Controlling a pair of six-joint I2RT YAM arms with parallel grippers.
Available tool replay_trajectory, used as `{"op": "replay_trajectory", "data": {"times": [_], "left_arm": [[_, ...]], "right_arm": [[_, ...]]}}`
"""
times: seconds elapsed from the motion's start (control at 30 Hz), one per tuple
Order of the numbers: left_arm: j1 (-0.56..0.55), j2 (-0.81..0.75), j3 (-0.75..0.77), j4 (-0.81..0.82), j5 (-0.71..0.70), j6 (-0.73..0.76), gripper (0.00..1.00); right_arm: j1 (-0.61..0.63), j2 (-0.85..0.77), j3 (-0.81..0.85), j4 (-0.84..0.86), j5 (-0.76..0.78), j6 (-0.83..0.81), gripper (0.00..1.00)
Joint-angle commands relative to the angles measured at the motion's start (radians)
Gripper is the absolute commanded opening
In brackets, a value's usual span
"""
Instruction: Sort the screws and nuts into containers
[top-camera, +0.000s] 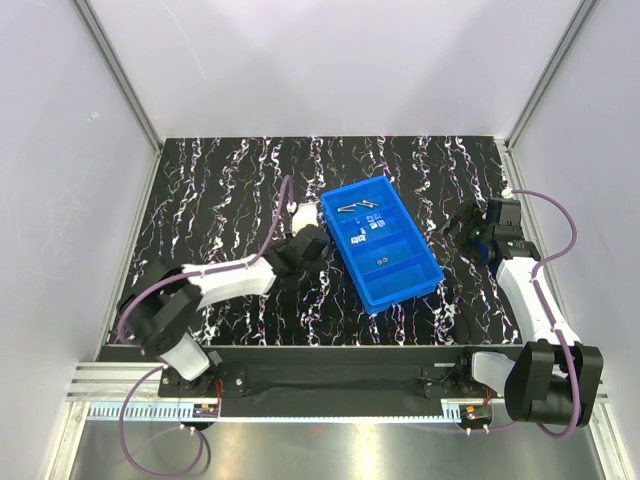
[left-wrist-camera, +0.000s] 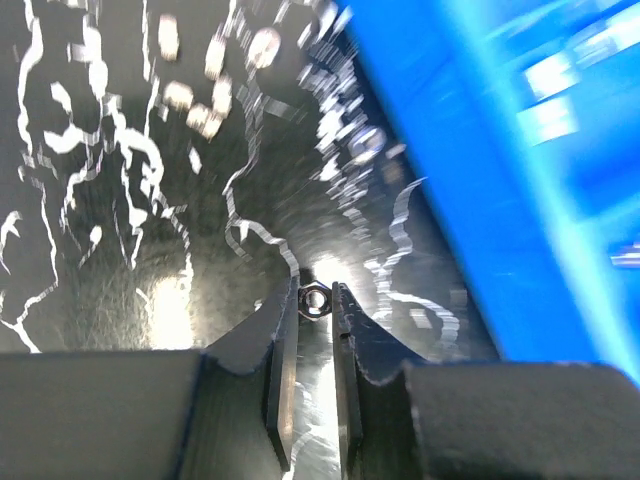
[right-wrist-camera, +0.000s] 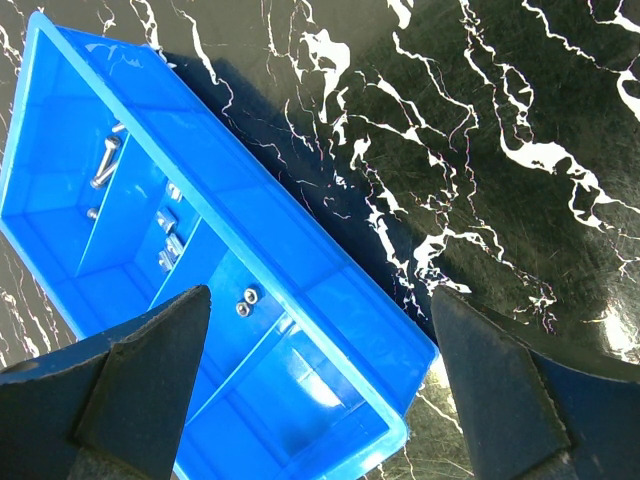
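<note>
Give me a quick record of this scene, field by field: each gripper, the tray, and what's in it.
left gripper: shut on a nut, beside the tray
right gripper: open, holding nothing
tray: blue, four compartments
screws: far-end compartment
square nuts: second compartment
hex nuts: two, third compartment
</note>
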Motion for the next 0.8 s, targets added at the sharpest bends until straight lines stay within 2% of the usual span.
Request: {"op": "replay_trajectory", "data": {"times": [0.0,0.2,0.47,0.73,0.77], "left_arm": [[0.0,-0.093,0.043,0.051,0.045,0.037,0.12],[-0.047,-0.058,0.163,0.092,0.124,0.138,0.12],[-0.104,0.114,0.347,0.138,0.223,0.167,0.13],[-0.135,0.236,0.422,0.116,0.271,0.207,0.14],[-0.136,0.241,0.428,0.099,0.273,0.207,0.17]], "right_arm": [[0.003,0.011,0.005,0.022,-0.011,-0.001,1.0],[0.005,0.003,0.008,0.01,0.003,0.004,1.0],[0.003,-0.017,0.002,-0.021,0.038,-0.007,1.0],[0.003,-0.038,0.003,-0.032,0.066,-0.009,1.0],[0.003,-0.04,0.003,-0.03,0.066,-0.006,1.0]]}}
